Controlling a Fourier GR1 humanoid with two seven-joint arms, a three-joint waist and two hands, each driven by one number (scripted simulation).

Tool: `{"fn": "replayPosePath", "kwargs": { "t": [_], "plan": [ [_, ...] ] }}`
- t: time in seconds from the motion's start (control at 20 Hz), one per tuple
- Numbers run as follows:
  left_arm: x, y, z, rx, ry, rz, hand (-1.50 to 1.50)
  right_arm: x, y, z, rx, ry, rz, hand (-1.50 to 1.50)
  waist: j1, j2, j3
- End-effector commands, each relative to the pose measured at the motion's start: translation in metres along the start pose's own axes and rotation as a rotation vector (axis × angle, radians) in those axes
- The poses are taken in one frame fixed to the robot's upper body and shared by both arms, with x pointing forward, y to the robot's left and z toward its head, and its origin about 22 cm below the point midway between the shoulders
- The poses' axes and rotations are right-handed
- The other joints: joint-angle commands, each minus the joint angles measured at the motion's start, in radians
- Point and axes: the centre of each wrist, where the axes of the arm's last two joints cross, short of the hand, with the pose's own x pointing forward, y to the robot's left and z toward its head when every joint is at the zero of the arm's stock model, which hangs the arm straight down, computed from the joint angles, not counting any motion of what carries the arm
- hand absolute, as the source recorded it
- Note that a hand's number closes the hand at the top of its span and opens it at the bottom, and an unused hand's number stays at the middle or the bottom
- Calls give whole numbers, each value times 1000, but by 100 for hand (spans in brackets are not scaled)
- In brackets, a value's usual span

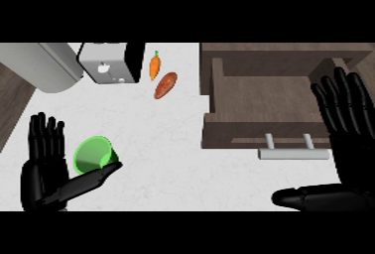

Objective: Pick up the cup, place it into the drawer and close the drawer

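Down at the lower left of the frame sits the cup (95,155), a glossy bright-green round thing standing upright, its mouth facing up, resting on the pale speckled counter (183,168). The left hand (45,171), matte black, stands right beside it: fingers straight up and released, thumb stretched out to the right just under the cup, touching or nearly so. Nothing is clasped.

Over on the right, the drawer (256,106) is pulled out, a boxy dark wood-grain tray with plain board walls and a bare floor. Its front panel carries a pale metal bar handle (291,153) on two short posts, poking toward the lower middle of the frame.

The right hand (351,124) rises along the right edge, over the drawer's right side, fingers long and straight, thumb lying flat across the lower right corner. Released too.

Upper middle: a slim orange carrot (154,66) with a green tip, and just below it a knobbly reddish-brown sweet potato (166,85). Upper left, a boxy silver-and-black appliance (111,62) next to a smooth grey rounded body (45,67).
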Motion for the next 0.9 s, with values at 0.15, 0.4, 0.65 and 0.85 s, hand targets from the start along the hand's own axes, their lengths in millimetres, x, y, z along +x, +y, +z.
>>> {"fn": "replayPosePath", "kwargs": {
  "t": [0.15, 0.4, 0.65, 0.85],
  "plan": [
    [-32, 40, 5, 33, 21, -41, -150, -1, -7, 1, 5, 5, 0, -150, 1, 0, 0],
    [-67, 36, 35, 22, 56, -17, -150, 3, -5, -5, -6, 4, -18, -150, 1, 0, 0],
    [-83, 45, 10, 29, 78, -25, -150, 2, -15, 5, 22, 15, -12, -150, -2, 0, 0],
    [-90, 57, 22, 24, 115, -30, -150, 8, -1, -9, 20, -1, -6, -150, 1, 0, 0]
  ]
}}
